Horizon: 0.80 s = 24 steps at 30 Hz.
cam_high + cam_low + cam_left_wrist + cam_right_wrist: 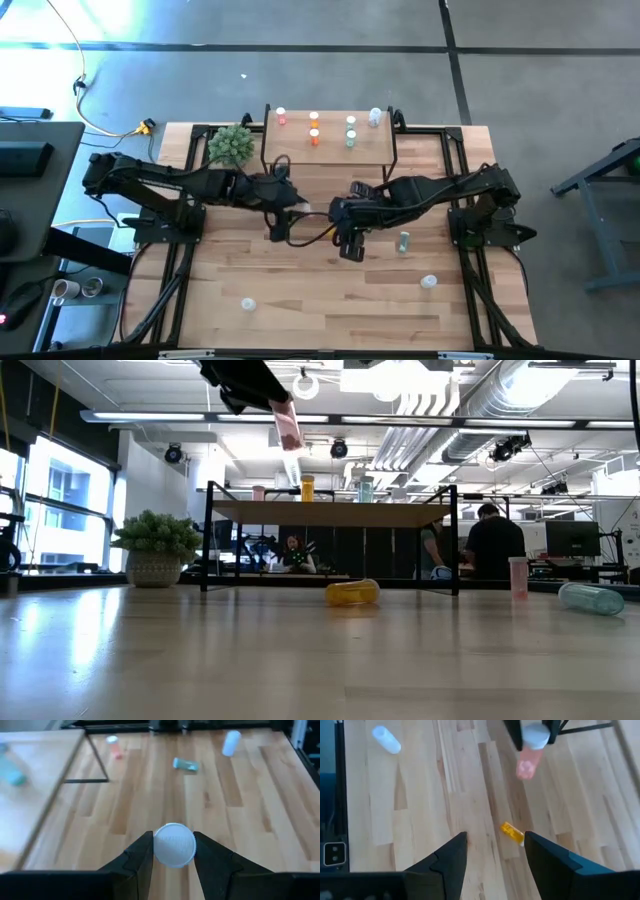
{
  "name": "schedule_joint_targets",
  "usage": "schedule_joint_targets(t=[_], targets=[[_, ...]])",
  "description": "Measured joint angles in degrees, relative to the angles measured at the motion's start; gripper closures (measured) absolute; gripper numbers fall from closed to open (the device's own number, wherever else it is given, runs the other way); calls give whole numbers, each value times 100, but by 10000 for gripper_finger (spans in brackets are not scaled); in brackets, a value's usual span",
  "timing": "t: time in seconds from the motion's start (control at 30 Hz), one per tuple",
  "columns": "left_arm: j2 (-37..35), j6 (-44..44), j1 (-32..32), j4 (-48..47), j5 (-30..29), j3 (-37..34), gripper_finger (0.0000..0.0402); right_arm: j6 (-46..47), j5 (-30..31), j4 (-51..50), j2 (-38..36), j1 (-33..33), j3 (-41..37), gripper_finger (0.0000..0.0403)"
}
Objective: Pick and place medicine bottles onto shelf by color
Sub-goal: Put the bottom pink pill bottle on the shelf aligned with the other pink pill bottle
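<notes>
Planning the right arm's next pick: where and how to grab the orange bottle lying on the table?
Probably mid-body, from straight above. The orange bottle lies on its side, so the open right claw above it should close across the round barrel, not along its length.

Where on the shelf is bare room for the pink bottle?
The shelf is bare along its front edge and in the left corner beside the plant. The back row is crowded with bottles. The left claw holds the pink bottle.

The shelf (330,150) keeps bare wood along its near edge; bottles (314,128) line its far side. The plant (231,145) crowds its left end. Both hands, left hand (283,207) and right hand (350,245), fill the mid-desk (300,290).
</notes>
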Motion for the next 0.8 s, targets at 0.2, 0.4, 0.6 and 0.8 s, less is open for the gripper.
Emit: schedule_joint_targets(t=[0.2, 0.4, 0.6, 0.8], targets=[[-420, 31, 566, -392, -34, 0, 284, -163, 282, -470, 2, 0, 537, 215], [-767, 160, 1371, -731, -147, 1, 284, -436, 1109, -884, 5, -4, 1116, 215], [-872, 538, 2375, -1063, -146, 185, 284, -450, 1565, -1082, 11, -130, 1533, 215], [-622, 667, 3336, -1675, 136, 747, 284, -282, 1586, -1333, 11, -528, 1720, 214]])
